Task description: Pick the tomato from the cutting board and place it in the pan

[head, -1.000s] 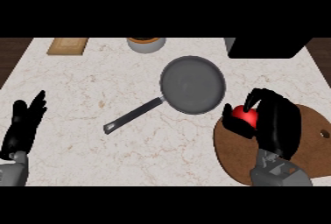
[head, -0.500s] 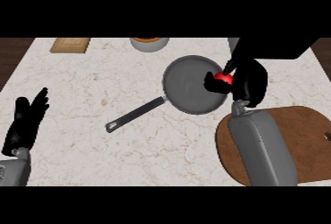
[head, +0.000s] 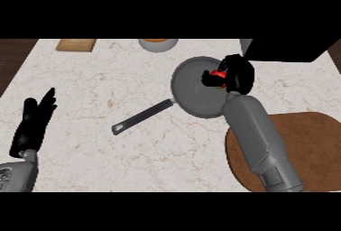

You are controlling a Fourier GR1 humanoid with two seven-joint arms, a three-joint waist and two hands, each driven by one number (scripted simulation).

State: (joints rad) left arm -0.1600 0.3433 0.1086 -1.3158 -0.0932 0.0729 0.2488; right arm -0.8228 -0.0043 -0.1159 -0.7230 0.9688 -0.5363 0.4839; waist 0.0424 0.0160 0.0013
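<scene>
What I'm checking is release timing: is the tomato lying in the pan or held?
Held: the right hand curls round the tomato over the pan; contact cannot be told.

I see one pan (head: pixel 194 88) with one long handle (head: pixel 142 117). There is one tomato (head: pixel 218 73). There is one brown board (head: pixel 310 149). There are two black hands, the left hand (head: pixel 33 124) and the right hand (head: pixel 237 74), and two grey arms, the left arm (head: pixel 16 173) and the right arm (head: pixel 256 135). I also count one bowl (head: pixel 158 44), one small wood block (head: pixel 75 44) and one big black box (head: pixel 286 49).
</scene>
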